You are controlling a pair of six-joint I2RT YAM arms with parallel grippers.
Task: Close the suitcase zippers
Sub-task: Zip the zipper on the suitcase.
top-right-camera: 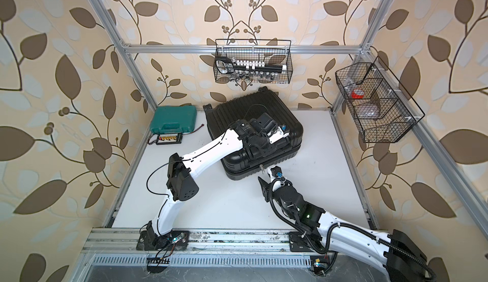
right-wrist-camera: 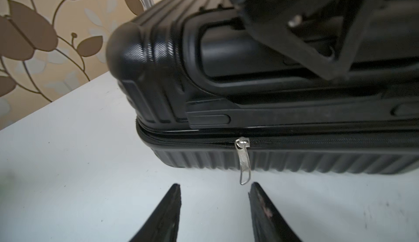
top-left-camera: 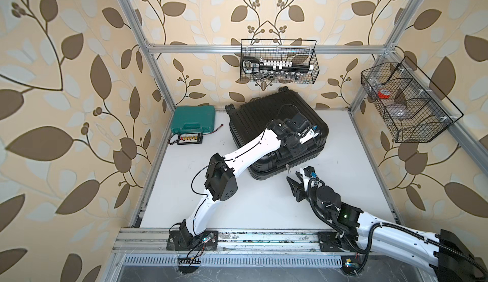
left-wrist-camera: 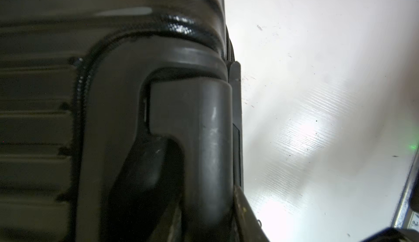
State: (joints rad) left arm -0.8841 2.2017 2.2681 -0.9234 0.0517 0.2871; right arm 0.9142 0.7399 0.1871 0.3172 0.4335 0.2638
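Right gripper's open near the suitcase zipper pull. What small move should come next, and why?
Probably shift the right gripper sideways and slightly forward so the silver zipper pull sits between its fingers. The jaws stand open, and the pull hangs from the suitcase seam just beyond one fingertip, not between them.

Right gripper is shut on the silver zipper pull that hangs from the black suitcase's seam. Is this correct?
The right gripper is open, not shut on it. In the right wrist view, the silver zipper pull hangs free from the suitcase seam, just ahead of the spread jaws.
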